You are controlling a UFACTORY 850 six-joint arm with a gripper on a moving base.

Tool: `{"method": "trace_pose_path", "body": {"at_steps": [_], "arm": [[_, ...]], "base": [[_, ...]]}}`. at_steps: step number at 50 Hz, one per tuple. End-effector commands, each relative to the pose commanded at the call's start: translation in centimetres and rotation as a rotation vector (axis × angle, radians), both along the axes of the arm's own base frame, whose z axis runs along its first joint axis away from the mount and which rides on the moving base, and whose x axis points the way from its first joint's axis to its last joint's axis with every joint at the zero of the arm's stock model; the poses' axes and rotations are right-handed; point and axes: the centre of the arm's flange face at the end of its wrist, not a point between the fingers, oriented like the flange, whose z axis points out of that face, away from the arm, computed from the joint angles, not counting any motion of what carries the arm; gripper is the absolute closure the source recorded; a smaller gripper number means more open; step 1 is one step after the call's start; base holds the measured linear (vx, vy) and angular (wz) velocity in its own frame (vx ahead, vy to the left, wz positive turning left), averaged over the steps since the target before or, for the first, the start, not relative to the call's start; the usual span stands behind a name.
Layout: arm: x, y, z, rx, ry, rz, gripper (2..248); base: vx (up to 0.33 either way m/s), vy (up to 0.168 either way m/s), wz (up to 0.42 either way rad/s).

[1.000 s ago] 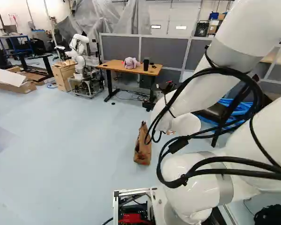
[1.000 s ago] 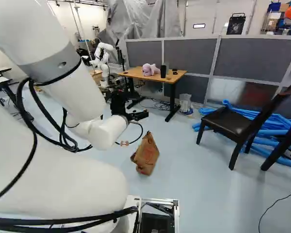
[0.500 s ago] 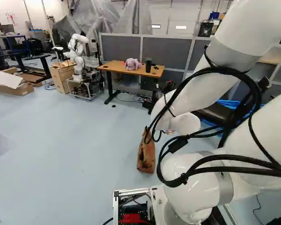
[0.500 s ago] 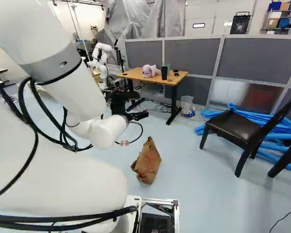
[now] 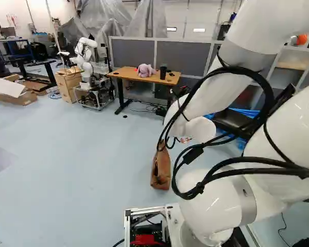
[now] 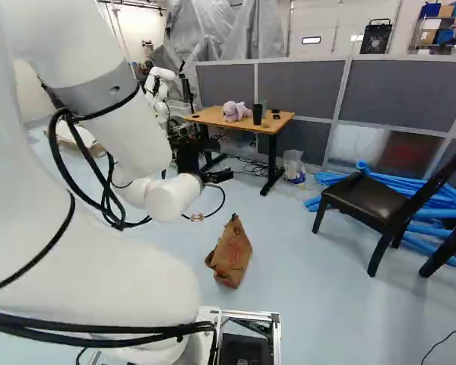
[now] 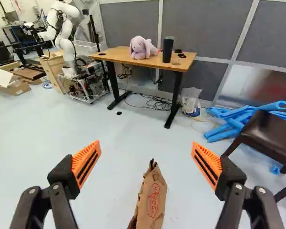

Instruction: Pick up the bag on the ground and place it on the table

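Firstly, nearest: one claw, black, two fingers with ribbed orange pads, spread wide, holding nothing, raised above floor level.

Item: one brown paper bag with red print, standing on the pale floor ahead of and below the claw, its crumpled top narrowing to a peak. The step in hand is judged to be the approach. Handling note: centre the claw on the bag, tip it downward, and lower until the pads straddle the upper paper; only then close, gently but fully, since thin paper may crush or slip. An early advance could knock the bag over. Lift straight up before travelling.

Item, to the right: one dark chair with a glossy seat; keep arm and base well off it.

Item, farther: one wooden worktop with black legs, bearing a lilac plush rabbit and a black tumbler. The bare left end seems the best place for the bag, approached from above.
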Motion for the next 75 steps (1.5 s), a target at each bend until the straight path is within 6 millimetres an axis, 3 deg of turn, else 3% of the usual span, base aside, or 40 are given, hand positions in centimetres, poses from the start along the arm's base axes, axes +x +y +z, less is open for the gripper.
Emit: {"method": "trace_pose_path", "body": {"at_steps": [31,75], "arm": [[6.2,0.6,-0.8,0.025,0.119,-0.035,3],[15.0,0.8,-7.4,0.093,0.416,-0.161,3]], "base": [[0.000,0.000,0.000],[0.000,0.000,0.000]]}}
